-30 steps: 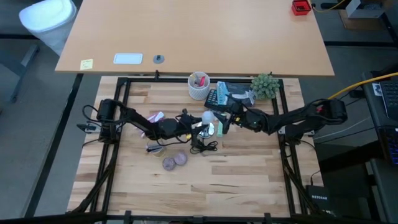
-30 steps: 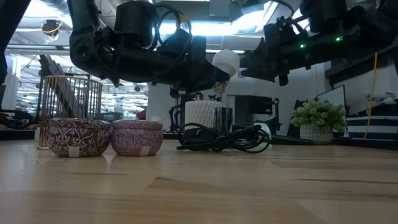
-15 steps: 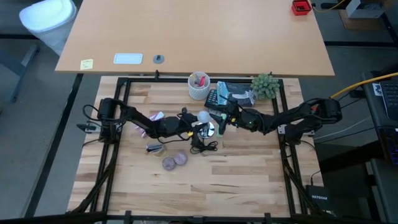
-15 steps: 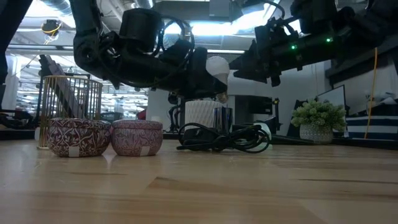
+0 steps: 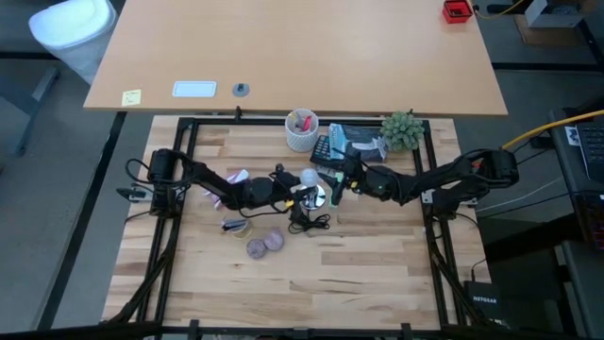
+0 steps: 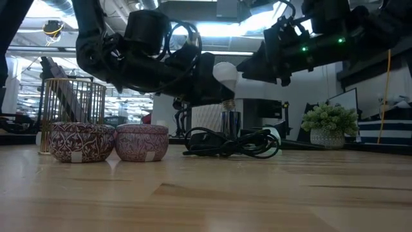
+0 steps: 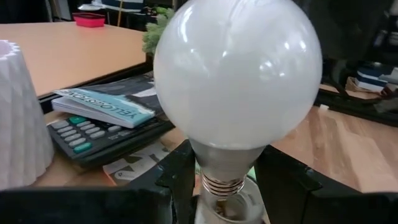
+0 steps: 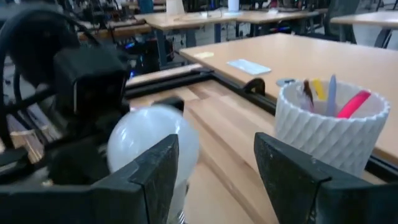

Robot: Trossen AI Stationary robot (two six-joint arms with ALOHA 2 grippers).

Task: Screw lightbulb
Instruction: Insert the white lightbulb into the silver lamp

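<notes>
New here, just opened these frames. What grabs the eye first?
The white lightbulb, held upright mid-table between the left gripper's fingers, its metal screw base sitting in a socket. The right gripper faces it with jaws open, not touching, so both dark arms meet at the table's centre. Next come two purple tins side by side at the front and a white cup of pens at the back.

In the low view dark arms are covering the lower part of the lightbulb near the upper centre, while in the left wrist view the socket below it is running off the bottom edge, and the white cup is being cropped at the left edge.
</notes>
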